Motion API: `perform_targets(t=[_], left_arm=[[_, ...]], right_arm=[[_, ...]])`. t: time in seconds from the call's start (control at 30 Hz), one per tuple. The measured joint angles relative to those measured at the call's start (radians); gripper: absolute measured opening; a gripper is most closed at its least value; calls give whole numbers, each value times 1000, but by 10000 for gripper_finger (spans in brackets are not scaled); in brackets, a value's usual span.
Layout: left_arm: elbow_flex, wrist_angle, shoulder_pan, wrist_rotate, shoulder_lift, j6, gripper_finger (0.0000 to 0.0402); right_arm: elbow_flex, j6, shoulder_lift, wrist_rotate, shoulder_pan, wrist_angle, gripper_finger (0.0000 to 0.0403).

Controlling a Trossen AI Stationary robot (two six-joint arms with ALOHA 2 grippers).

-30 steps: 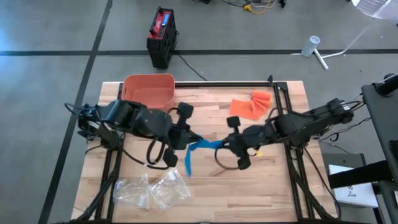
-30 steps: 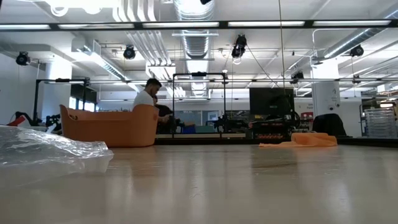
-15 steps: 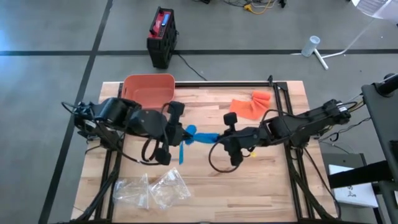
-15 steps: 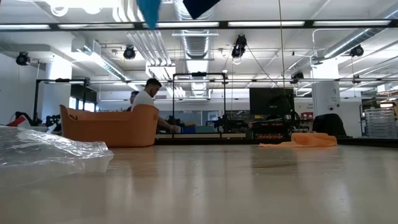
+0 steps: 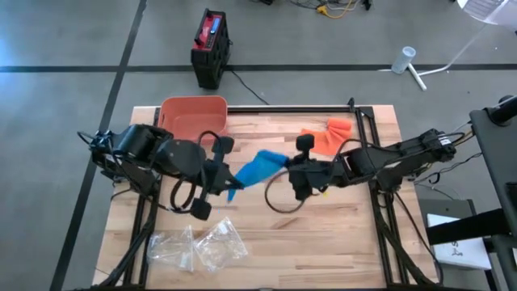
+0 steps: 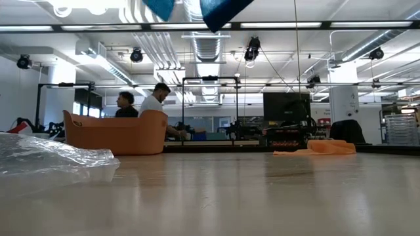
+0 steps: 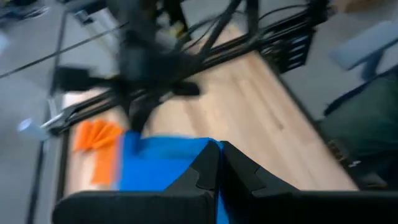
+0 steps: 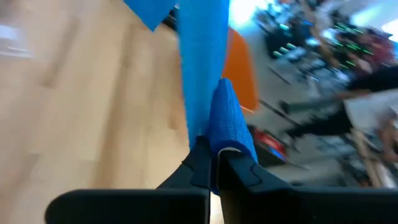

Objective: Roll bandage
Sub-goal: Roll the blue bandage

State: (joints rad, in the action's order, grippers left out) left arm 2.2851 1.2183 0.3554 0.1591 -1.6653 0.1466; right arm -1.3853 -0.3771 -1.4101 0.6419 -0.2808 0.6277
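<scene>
Above the middle of the pale wooden slatted tabletop [image 5: 323,234], I hold a bright blue stretchy fabric bandage [image 5: 257,169] in the air between my two arms. My left fingers [image 5: 227,179] are pressed together on one end of the strip; in the left wrist view the blue cloth [image 7: 163,168] sits right at the dark fingertips [image 7: 208,168]. My right fingers [image 5: 284,165] are likewise clamped shut, pinching the other end, and the right wrist view shows the blue band [image 8: 205,68] running up and away from the closed tips [image 8: 208,165], with a thicker fold of it caught between them. From above, the bandage spreads as a wide, slanted panel, clear of the boards below. At table height only its lower edge [image 6: 220,10] shows, hanging at the top of the picture. A terracotta-orange plastic tub [image 5: 194,117] stands at the far left of the tabletop, a crumpled orange cloth [image 5: 325,135] lies at the far side near my right arm, and clear crinkled plastic bags [image 5: 198,245] rest at the near left edge. Beyond the tabletop, people [image 6: 154,101] sit in the room behind the tub.
</scene>
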Motion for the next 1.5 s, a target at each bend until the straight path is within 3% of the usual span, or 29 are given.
perform_targets(t=[0.23, 0.43, 0.67, 1.0, 1.37, 1.5], left_arm=[[-16, 85, 15, -34, -1, -69, 0], [-42, 147, 16, 25, -2, -158, 0], [-40, 137, 15, 149, 9, -139, 0], [-2, 71, -32, 278, 26, -31, 0], [-2, 92, -50, 255, 36, -54, 0], [-24, 102, -37, 3, 35, -60, 0]], right_arm=[[1, 10, 0, 92, 25, -39, 3], [1, 9, 30, 140, 25, -89, 3], [2, 47, 35, -106, 24, -14, 3], [6, 35, 1, -301, -1, -4, 3], [-3, 121, 57, -146, 3, -7, 3], [-3, 144, 116, -32, 14, -2, 3]])
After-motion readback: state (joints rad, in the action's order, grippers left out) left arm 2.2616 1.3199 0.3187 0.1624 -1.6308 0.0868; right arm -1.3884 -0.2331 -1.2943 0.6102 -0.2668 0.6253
